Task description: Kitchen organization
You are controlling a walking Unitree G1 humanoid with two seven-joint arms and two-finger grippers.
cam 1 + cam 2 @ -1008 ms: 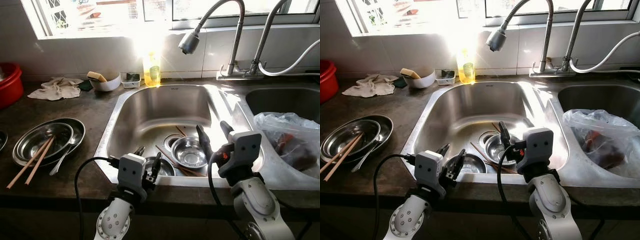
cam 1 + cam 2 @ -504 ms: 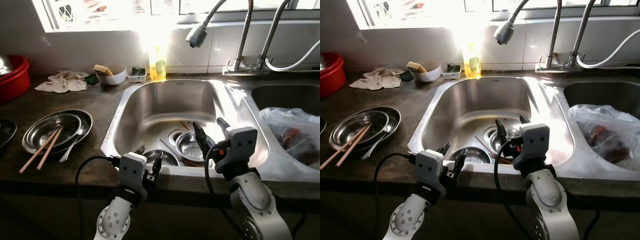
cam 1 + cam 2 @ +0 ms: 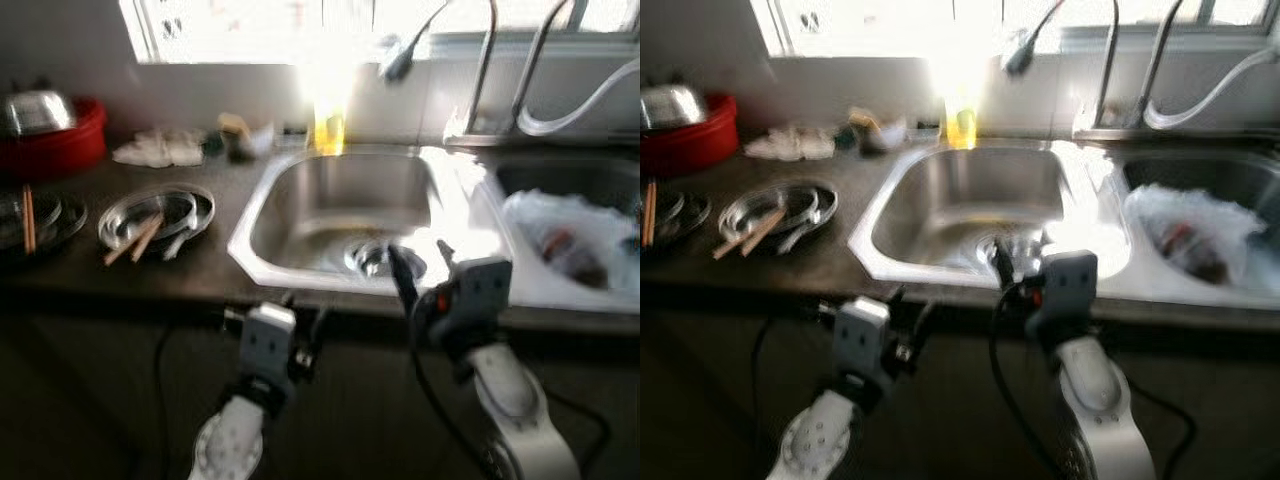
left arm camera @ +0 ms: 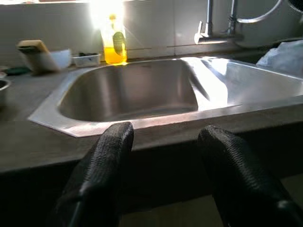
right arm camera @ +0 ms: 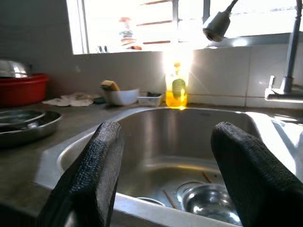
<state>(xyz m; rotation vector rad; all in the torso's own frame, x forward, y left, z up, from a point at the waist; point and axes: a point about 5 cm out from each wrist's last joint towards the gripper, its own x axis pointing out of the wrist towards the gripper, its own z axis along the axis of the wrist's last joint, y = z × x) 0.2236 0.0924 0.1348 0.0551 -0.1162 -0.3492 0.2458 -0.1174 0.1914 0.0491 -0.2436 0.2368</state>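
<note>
Right gripper (image 5: 163, 175): fingers spread wide, nothing between them, held just short of the near rim of the sink (image 3: 262, 225). Past its fingertips, down in the basin, a steel bowl (image 5: 208, 202) by the drain, with thin sticks lying beside it on the sink floor. Beyond the far rim, straight ahead of it, a yellow soap bottle (image 5: 176, 88) against the tiled wall, with a small tray and a white bowl (image 5: 121, 96) holding a sponge alongside. Spray faucet head (image 5: 217, 25) hangs above.

Left gripper (image 4: 163, 175): fingers likewise apart and empty, lower, facing the front edge of the dark counter (image 4: 28, 151) below the sink rim.

Off to the left gripper's outer side, on the counter: stacked steel plates (image 3: 157, 212) with chopsticks (image 3: 134, 241) and a spoon across them; farther along, a red basin (image 3: 55, 148) carrying a steel bowl; a crumpled rag (image 3: 158, 148) near the wall.

To the right gripper's outer side: a second basin holding a filled plastic bag (image 3: 560, 235).

Head views are blurred.
</note>
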